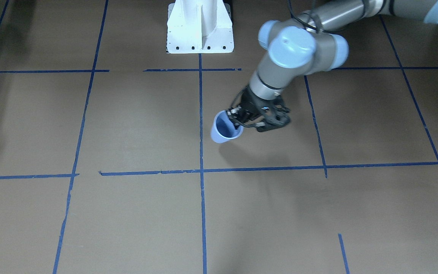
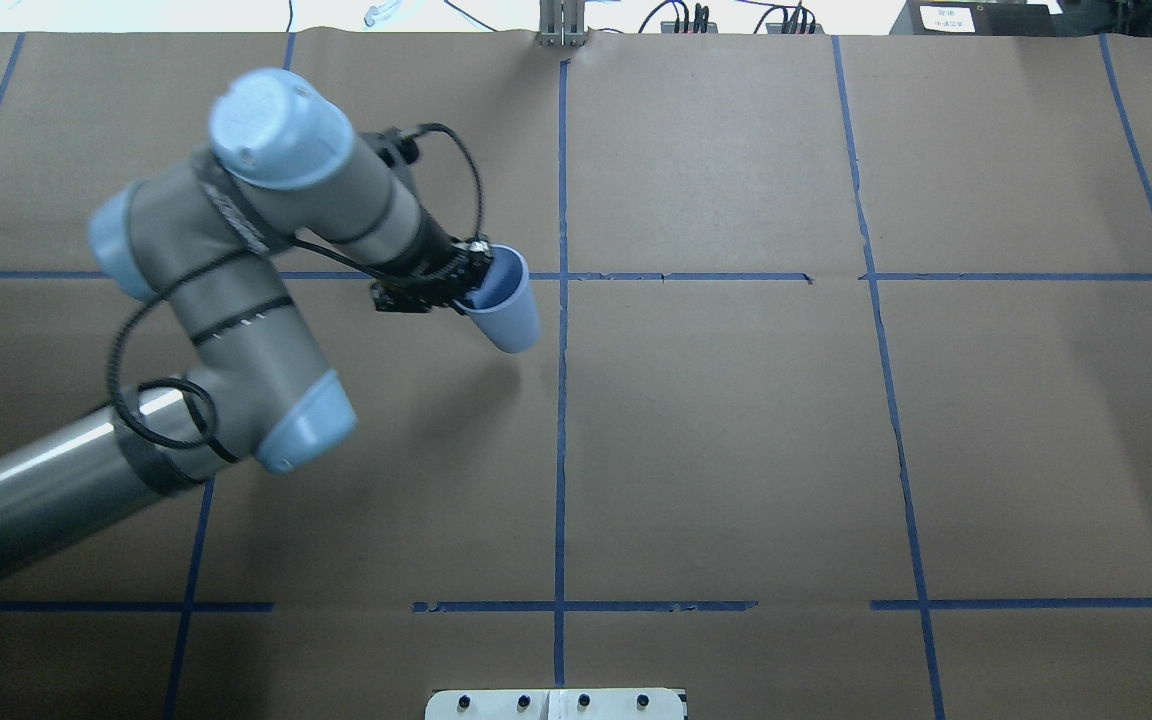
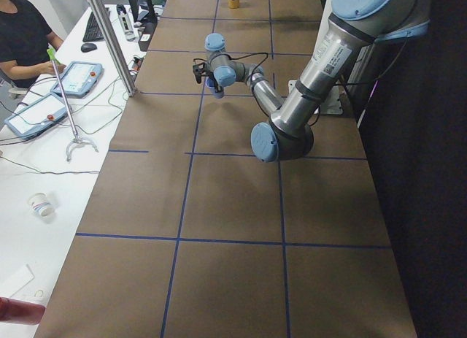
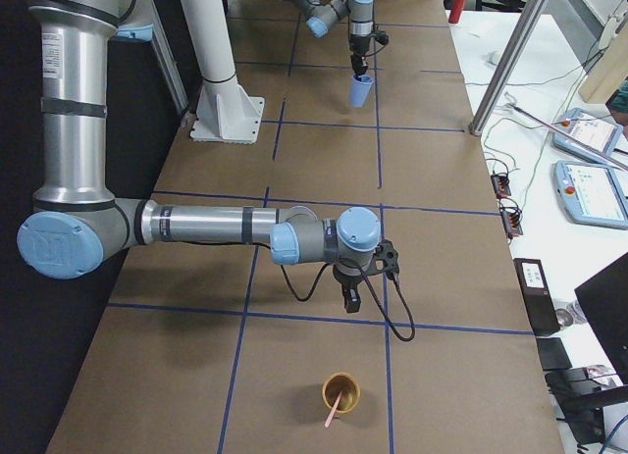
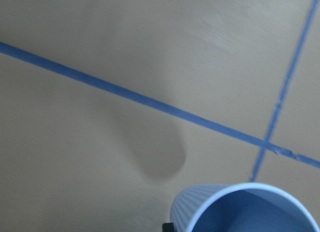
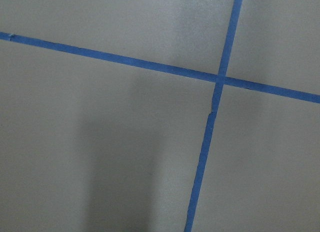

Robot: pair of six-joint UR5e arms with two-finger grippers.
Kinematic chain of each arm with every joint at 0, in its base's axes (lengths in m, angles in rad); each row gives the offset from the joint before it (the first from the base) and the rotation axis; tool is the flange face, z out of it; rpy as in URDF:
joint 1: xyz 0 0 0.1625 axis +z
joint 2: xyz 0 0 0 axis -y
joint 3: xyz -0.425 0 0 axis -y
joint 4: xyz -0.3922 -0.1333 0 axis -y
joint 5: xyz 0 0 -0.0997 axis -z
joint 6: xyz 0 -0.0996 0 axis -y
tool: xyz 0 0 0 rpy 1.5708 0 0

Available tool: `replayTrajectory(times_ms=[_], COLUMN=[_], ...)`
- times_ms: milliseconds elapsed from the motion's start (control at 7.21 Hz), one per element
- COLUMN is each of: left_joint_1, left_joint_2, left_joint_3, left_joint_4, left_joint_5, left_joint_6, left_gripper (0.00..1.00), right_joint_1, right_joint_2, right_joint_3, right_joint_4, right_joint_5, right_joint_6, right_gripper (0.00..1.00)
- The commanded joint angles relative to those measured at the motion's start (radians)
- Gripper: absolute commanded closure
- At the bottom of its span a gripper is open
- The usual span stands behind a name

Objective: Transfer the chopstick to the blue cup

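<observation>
My left gripper (image 1: 238, 118) is shut on the rim of the light-blue cup (image 1: 222, 130) and holds it tilted above the table, with its shadow below. The cup also shows in the overhead view (image 2: 510, 308), with the left gripper (image 2: 464, 286) on its rim, and in the left wrist view (image 5: 250, 209), where it looks empty. The pale-pink chopstick (image 4: 334, 408) leans in a yellow cup (image 4: 341, 392) at the table's right end. My right gripper (image 4: 351, 299) hangs over the table a little short of that cup. It is open.
The white robot pedestal (image 1: 200, 28) stands at the table's robot-side edge. Blue tape lines (image 2: 561, 420) cross the brown table. An operator (image 3: 22, 31) sits at a side desk with teach pendants (image 3: 73, 79). A post (image 4: 500, 67) stands by the far edge.
</observation>
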Motion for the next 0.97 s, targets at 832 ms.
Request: replayTrajectory(times_ms=[832], left_joint_1=[0.148], left_joint_2=[-0.038], left_joint_3=[0.000], left_joint_4=[0.063], left_joint_5=[0.197], left_joint_6=[0.156], left_gripper=[0.95], right_joint_1=[0.000], right_joint_2=[0.000], right_joint_3=[0.003], right_joint_4=[0.037], right_joint_5=[0.002], right_joint_6=[0.001], right_gripper=[0.00])
